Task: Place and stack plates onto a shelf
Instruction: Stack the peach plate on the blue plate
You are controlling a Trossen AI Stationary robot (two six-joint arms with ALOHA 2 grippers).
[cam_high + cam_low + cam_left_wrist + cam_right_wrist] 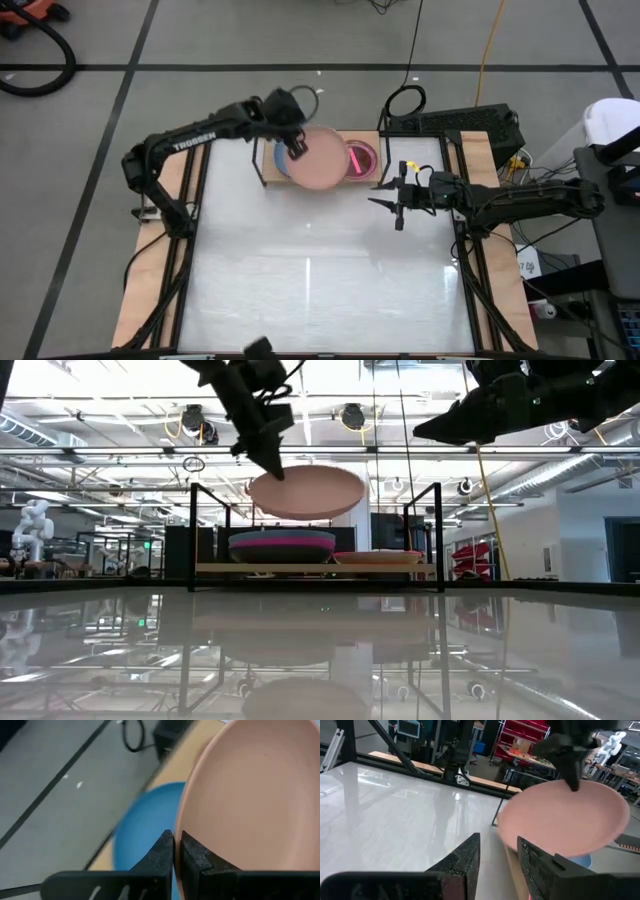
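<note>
My left gripper (pixel 297 150) (pixel 177 851) is shut on a salmon plate (pixel 323 159) (pixel 307 492), which hovers over the shelf (pixel 315 568). Under it, a blue plate (pixel 145 830) tops a stack (pixel 282 545) that rests on the left part of the wooden board. A magenta plate (pixel 361 159) lies beside the stack on the board. My right gripper (pixel 388 197) (pixel 498 852) is open. It hangs above the white table, to the right of the shelf and nearer than it, and holds nothing. My left gripper pinches the salmon plate's rim (pixel 186 827) on its left edge between both fingers, one finger (pixel 160 857) outside and one over the plate's inner face. The fingers slant down from above and from the table's left. The plate is lifted clear of the stack, almost level.
Thin black rod uprights (pixel 192 535) (pixel 439 535) stand at the shelf's corners. The white tabletop (pixel 320 280) lies in front of the shelf. Cables and a dark box (pixel 470 122) sit past the far right corner.
</note>
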